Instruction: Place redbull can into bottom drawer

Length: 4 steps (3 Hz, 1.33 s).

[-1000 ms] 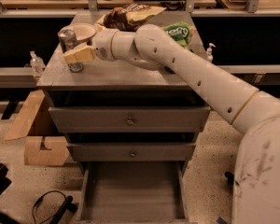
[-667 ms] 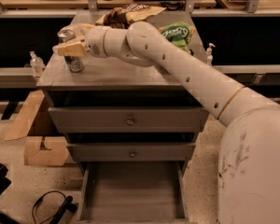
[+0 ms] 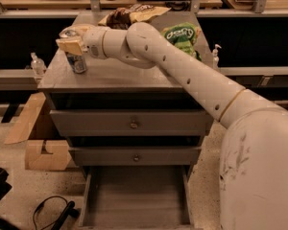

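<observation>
The redbull can [image 3: 78,63] stands upright near the left front corner of the grey cabinet top [image 3: 134,73]. Its blue-and-silver lower half shows. My gripper [image 3: 70,45] is at the can's upper half and hides that part. The arm reaches to it from the lower right, across the cabinet top. The bottom drawer [image 3: 134,195] is pulled out below the two knobbed drawers, and its shallow grey tray holds nothing.
A brown snack bag [image 3: 129,14] and a green chip bag [image 3: 182,32] lie at the back of the cabinet top. A cardboard box [image 3: 43,152] stands on the floor to the left, with a black cable [image 3: 48,213] in front of it. Small bottles [image 3: 36,63] stand on side shelves.
My gripper has moved left along the cabinet top, from beside the can to over its upper half. The can stands where it was.
</observation>
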Each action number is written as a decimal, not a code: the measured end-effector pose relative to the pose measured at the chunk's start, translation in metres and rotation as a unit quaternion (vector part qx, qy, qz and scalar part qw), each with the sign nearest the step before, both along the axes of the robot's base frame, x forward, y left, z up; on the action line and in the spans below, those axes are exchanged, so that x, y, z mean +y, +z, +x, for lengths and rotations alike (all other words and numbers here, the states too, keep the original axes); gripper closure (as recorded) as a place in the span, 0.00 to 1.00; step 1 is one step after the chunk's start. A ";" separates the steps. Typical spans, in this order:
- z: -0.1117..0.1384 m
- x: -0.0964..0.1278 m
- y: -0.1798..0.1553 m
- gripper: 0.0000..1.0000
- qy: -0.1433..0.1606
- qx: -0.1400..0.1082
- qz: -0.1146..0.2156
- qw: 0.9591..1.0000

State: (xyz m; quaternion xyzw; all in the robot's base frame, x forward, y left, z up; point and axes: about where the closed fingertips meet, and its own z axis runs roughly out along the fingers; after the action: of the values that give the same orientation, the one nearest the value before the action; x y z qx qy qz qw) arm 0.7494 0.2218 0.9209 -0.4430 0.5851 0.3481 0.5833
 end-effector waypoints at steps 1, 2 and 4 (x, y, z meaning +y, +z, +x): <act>-0.001 0.002 0.000 1.00 0.002 0.000 0.000 1.000; -0.010 -0.001 0.021 1.00 0.004 -0.019 -0.007 1.000; -0.124 -0.048 0.084 1.00 -0.025 -0.074 -0.043 0.996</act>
State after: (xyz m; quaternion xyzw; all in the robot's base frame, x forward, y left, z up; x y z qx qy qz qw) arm 0.6255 0.1736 1.0052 -0.4769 0.5658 0.2742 0.6141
